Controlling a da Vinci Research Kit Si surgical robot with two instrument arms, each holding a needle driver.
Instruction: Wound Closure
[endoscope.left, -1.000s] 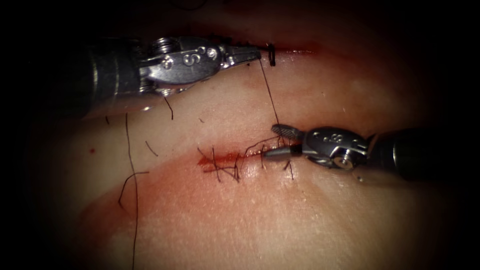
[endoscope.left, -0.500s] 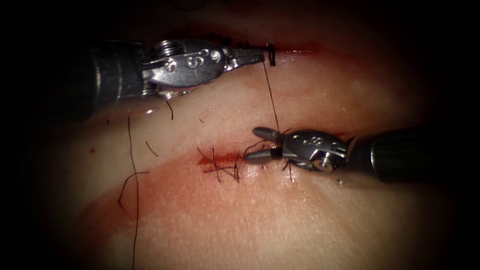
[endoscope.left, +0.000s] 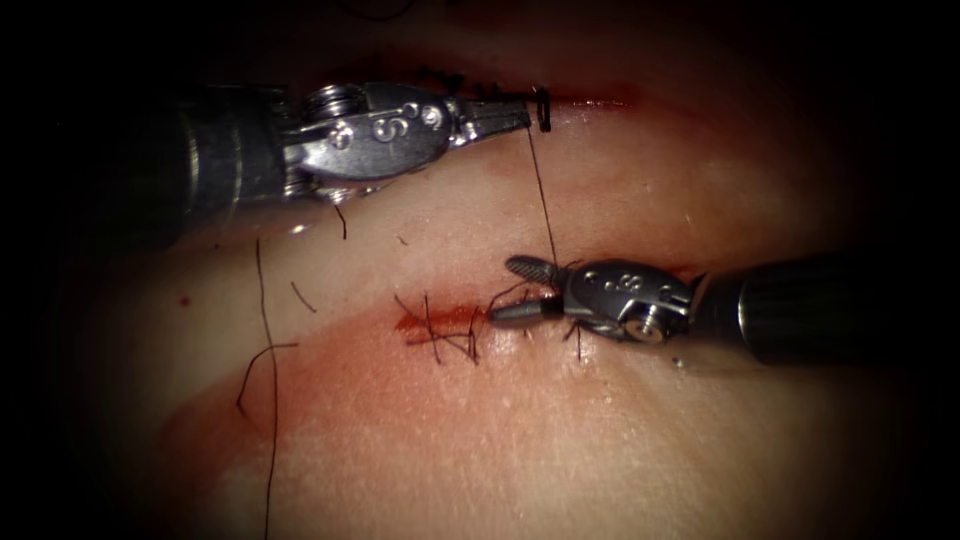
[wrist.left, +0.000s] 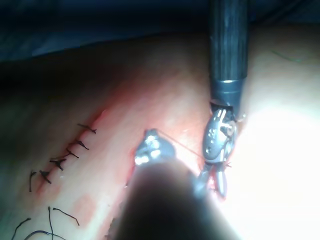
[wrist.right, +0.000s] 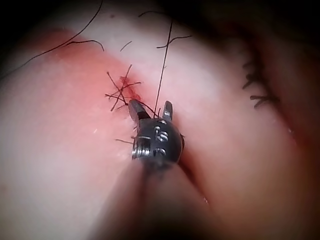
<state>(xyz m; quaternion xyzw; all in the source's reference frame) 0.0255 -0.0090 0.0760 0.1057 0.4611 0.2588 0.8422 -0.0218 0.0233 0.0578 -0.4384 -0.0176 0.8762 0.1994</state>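
Near left, a loose strand (endoscope.left: 268, 400) is lying slack on the tissue (endoscope.left: 560, 440), well apart from the work. Leave it be.

Mid-scene, the cut (endoscope.left: 440, 322) is running left to right, wet with red fluid (endoscope.left: 412, 325), with short thread ends (endoscope.left: 435, 340) crossing it. Your right tool (endoscope.left: 500, 289) is sitting at the right end of the cut. Its fingers (endoscope.left: 528, 268) are spread and holding nothing, one to each side of where the thread (endoscope.left: 543, 200) is meeting the tissue.

The thread is standing as one straight, tight line. Its long axis is running near to far and leaning slightly left as it goes away from you, from the cut to your left tool (endoscope.left: 522, 112).

That tool's fingers are pressed together at the far end of the line, and by my read they are pinching the thread.

This reads as a tension hold with the right tool waiting at the stitch. To do it well, pull evenly along the thread's own line and never sideways, so the edge is not tearing. Hold the spread fingers off the tissue.

Just beyond the left tip is a short dark curved piece (endoscope.left: 542, 108). I cannot tell whether it is the needle or a stitch.

Far back, a row of finished stitches (wrist.left: 65, 155) is closing another cut.
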